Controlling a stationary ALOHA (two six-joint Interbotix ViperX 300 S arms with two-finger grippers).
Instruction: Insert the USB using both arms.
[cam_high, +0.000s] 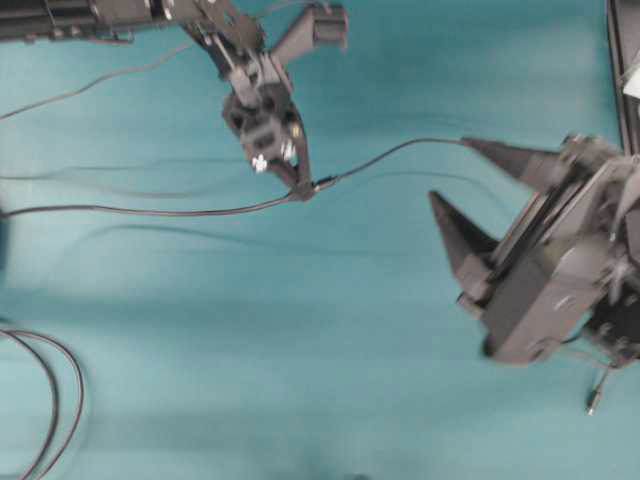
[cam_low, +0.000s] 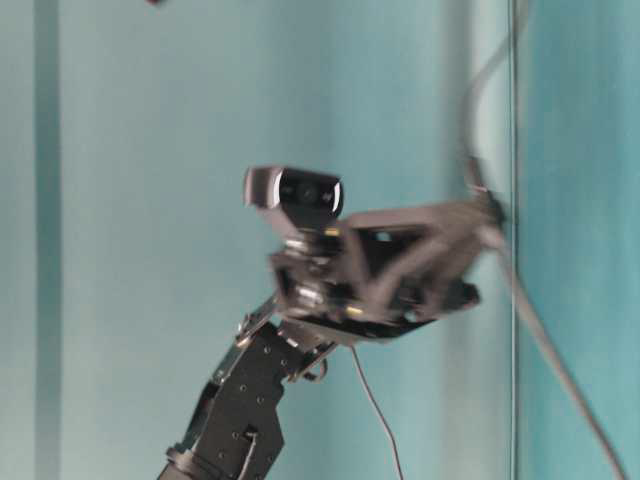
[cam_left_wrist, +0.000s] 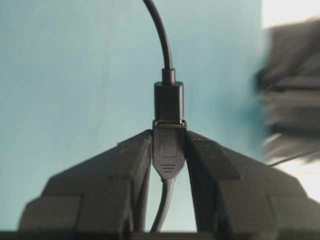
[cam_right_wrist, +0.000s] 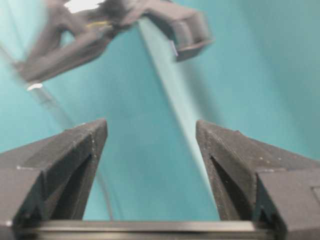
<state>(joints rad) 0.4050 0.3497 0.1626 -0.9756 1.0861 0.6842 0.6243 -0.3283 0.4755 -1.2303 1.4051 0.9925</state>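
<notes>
At upper centre the left gripper (cam_high: 298, 187) clamps the USB (cam_left_wrist: 169, 150), apparently already mated with a socket (cam_left_wrist: 168, 102). Right gripper (cam_high: 452, 172), fingers wide, holds nothing. A tug could unseat the joint.

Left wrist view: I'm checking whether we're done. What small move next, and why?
Probably open the left gripper: the USB looks fully seated in the socket it clamps, and the right gripper is open and empty.
</notes>
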